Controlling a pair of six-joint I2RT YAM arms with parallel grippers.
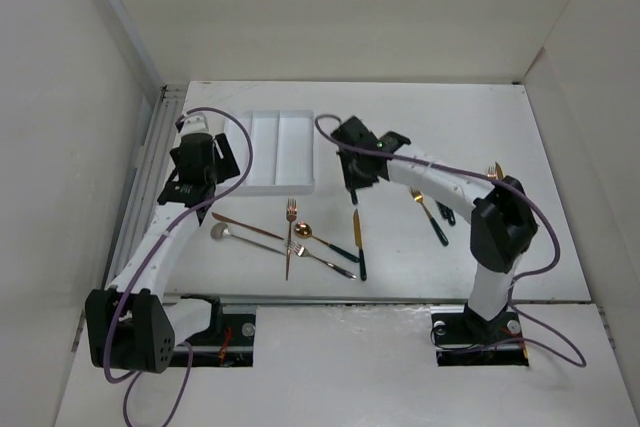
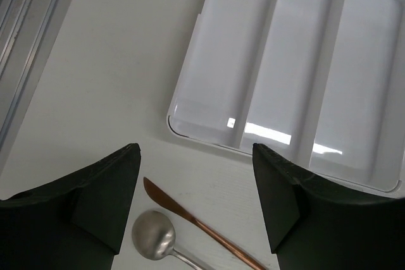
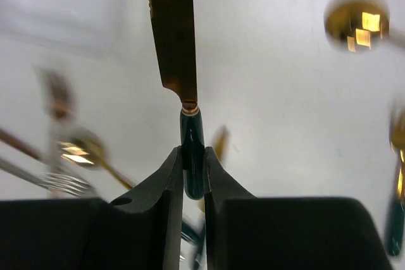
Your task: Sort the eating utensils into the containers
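At 1 o'clock from the loose utensils (image 1: 303, 231), the right pincer (image 3: 192, 151) grips a green-handled knife (image 3: 172, 30), while the left pincer (image 2: 196, 151) is open.

Right wrist view: gold knife (image 3: 172, 30) blade runs off at 12 o'clock. The lower end of its handle sticks out past the right gripper's fingertips. At 9 o'clock we log a fork (image 3: 66, 184) and gold spoon (image 3: 76, 150), too blurred for detail.
Left wrist view: white tray (image 2: 234, 49) cut off at 12 and 3 o'clock. Copper knife (image 2: 190, 216) and silver spoon (image 2: 154, 235) lose their handles at 6 o'clock.
Top view: gold utensil (image 1: 497, 173) at 3 o'clock, partly behind the right arm (image 1: 505, 232); we cannot name it.
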